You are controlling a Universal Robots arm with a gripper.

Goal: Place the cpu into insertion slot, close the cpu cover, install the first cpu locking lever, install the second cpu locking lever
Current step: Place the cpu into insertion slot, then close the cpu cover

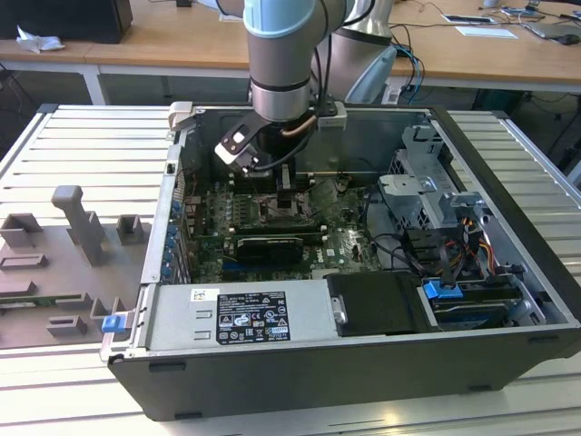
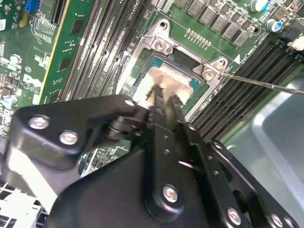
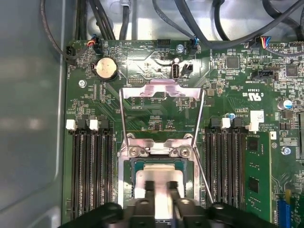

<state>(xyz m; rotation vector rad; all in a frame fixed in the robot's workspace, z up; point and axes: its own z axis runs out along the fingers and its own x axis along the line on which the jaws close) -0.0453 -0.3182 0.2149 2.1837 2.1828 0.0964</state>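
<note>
Gripper (image 3: 161, 186): you see its 2 fingers (image 3: 149, 190) drawn nearly together over the cpu (image 3: 159, 173), seated in the insertion slot (image 3: 124, 180); cpu cover (image 3: 161, 90) open.

White printed label (image 1: 251, 318) on power supply (image 1: 309, 313), motherboard (image 3: 228, 85) silkscreen — "c UR us" mark legible on the board

My gripper (image 3: 161, 186) is matte black with silvery screw heads (image 2: 170, 193). The cpu (image 3: 159, 172) is pale silver-grey, its border teal-green. Around the cpu, the board (image 3: 152, 118) is dark green, the memory slots (image 3: 90, 166) black with white clips (image 3: 70, 124), the cpu cover (image 3: 161, 89) bare silver.
</note>
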